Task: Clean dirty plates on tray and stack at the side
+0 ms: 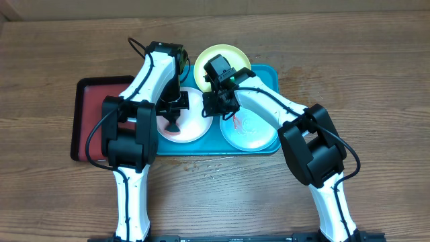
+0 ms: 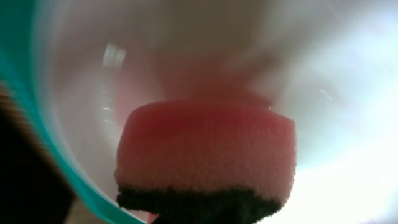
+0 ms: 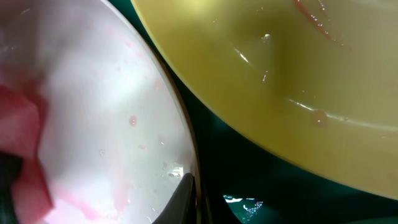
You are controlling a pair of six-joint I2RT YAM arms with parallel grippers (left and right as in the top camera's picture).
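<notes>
On the teal tray lie three plates. The white plate is on the left, the yellow-green plate at the back, and the mint-blue plate, smeared red, on the right. My left gripper is shut on a pink sponge with a dark scrub layer. The sponge presses on the white plate; the fingers are hidden behind it. My right gripper pinches the white plate's rim. In the right wrist view a black finger sits on the pink-smeared white plate.
A dark red tray with a black rim lies on the wooden table, left of the teal tray and partly under my left arm. The yellow-green plate overlaps the teal tray's back edge close to my right gripper.
</notes>
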